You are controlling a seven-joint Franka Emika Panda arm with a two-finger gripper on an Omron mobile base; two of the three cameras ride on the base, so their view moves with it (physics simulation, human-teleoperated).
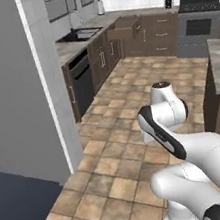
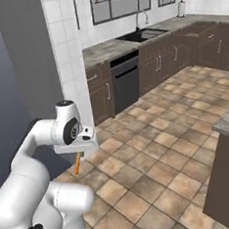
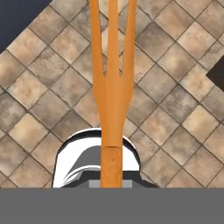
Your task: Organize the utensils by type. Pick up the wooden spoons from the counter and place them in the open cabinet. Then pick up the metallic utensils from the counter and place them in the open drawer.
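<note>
A: Which step is in hand?

B: I'd judge the first half. The jaws [image 3: 111,181] are clamped on the handle of a slim orange utensil [image 3: 112,87], which reaches straight out ahead of them. In the hand view it splits into three long tines, so its head is fork-like. By the task wording it is still one of the wooden spoons, bound for the open cabinet.

A: Where is the open drawer from the jaws?

B: Well apart, across the tiled floor [image 1: 120,161] at the far run of dark brown cabinets, pulled out just beside the sink [image 1: 80,34]. The arm is folded in close to the base, and in the right base view the spoon's tip hangs below the hand [image 2: 77,165], pointing down at the tiles.

A: So the next move calls for what?

B: My guess: drive the base over, then reach out and bring the spoon into the open cabinet before letting go. The thin handle could swing or slip in the grip on the way.

A: Materials?

B: The spoon is smooth, flat and matte orange, with a squared handle end where the jaws meet it. The floor is rough-looking mottled tan and brown square tile. The counter [image 1: 73,46] over there is grey-and-tan veined stone with a thick edge; the cabinet fronts are dark and panelled, with silver bar handles.
</note>
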